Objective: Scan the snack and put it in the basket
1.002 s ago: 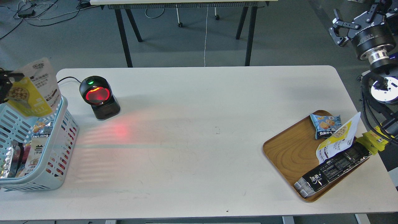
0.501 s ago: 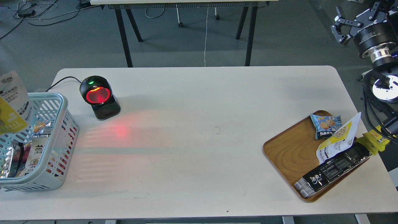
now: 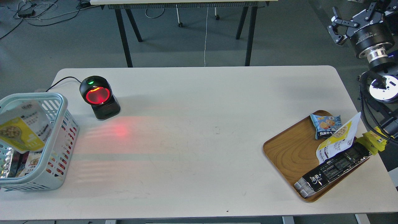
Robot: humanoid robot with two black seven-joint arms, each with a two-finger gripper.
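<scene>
Two pouches of the same kind are in view, one at each end of the white table. Nearest on the right, a long black packet lies slantwise over the front corner of the round-cornered wooden tray, its near end overhanging the rim. Leaning on that packet is the second white-and-yellow pouch, and behind it a small blue packet rests at the tray's far corner. A yellow wrapper pokes out just beside the tray's right side.

On the left, the pale blue basket sits at the table's edge, partly cut off by the frame. The snack lies tilted inside it, on top of the other packs, its yellow panel with the beige balls facing up (no hand or finger touches it). The left gripper is out of view.

Further back, a black barcode scanner stands near the basket, its window glowing red and a green light on top; a red patch falls on the table just before it. A black cable runs from it toward the far left edge.

Farthest, beyond the table's right far corner, the right gripper hangs over the grey floor, its fingers spread wide apart and holding nothing.
</scene>
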